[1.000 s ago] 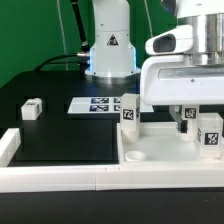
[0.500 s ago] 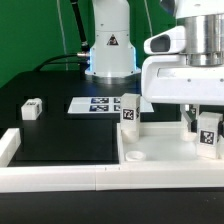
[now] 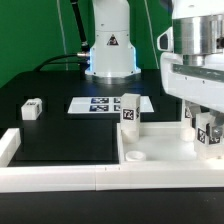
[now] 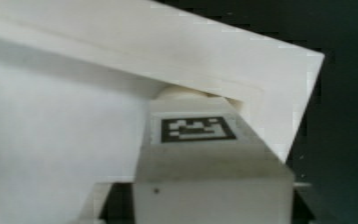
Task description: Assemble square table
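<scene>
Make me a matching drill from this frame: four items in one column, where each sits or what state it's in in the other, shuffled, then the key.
Items
1. gripper
2. marker board
3. lone leg
4. upright leg

Places or states
A. lying flat on the black table, in front of the robot base
B. shut on a tagged leg at the exterior view's right
C. standing on the square tabletop, apart from the gripper
D. alone on the black table at the exterior view's left

Pairs: 1-B, 2-A, 3-D, 4-C
</scene>
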`<state>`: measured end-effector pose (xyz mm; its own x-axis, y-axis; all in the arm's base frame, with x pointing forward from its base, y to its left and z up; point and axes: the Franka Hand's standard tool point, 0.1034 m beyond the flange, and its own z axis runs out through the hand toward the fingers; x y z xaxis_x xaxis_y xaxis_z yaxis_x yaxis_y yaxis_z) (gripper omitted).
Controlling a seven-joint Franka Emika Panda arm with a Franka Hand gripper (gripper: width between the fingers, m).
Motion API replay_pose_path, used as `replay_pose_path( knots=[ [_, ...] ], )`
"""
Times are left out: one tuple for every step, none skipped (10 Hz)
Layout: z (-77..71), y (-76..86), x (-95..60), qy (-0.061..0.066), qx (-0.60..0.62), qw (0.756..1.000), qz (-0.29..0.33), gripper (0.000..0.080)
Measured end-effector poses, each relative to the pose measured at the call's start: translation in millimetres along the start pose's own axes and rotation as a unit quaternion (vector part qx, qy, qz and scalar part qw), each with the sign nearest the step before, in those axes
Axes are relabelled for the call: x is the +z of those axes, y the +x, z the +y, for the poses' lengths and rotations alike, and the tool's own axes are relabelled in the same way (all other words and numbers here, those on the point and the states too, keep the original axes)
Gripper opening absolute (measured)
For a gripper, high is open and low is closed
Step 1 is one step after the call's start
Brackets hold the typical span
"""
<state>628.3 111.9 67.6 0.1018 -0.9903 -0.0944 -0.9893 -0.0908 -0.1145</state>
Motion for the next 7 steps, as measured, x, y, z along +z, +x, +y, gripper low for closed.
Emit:
replay_pose_path(
  knots=[
    [0.3,0.7,-0.1,0.000,0.062,0.998,-0.007,0.0290],
    [0.5,0.8,-0.1,0.000,0.085,0.996,-0.007,0.0290],
    [0.8,0.6,0.1,-0.001,0.092,0.996,-0.006,0.0290],
    [0.8,0.9,0.2,-0.001,0.087,0.996,-0.006,0.0400],
    [0.7,0.8,0.2,0.000,0.080,0.997,-0.006,0.0400],
    [-1.0,0.0,0.6,0.009,0.022,1.000,0.003,0.0534],
    [-0.7,-5.7,4.0,0.027,-0.082,0.996,0.019,0.0625]
  ],
)
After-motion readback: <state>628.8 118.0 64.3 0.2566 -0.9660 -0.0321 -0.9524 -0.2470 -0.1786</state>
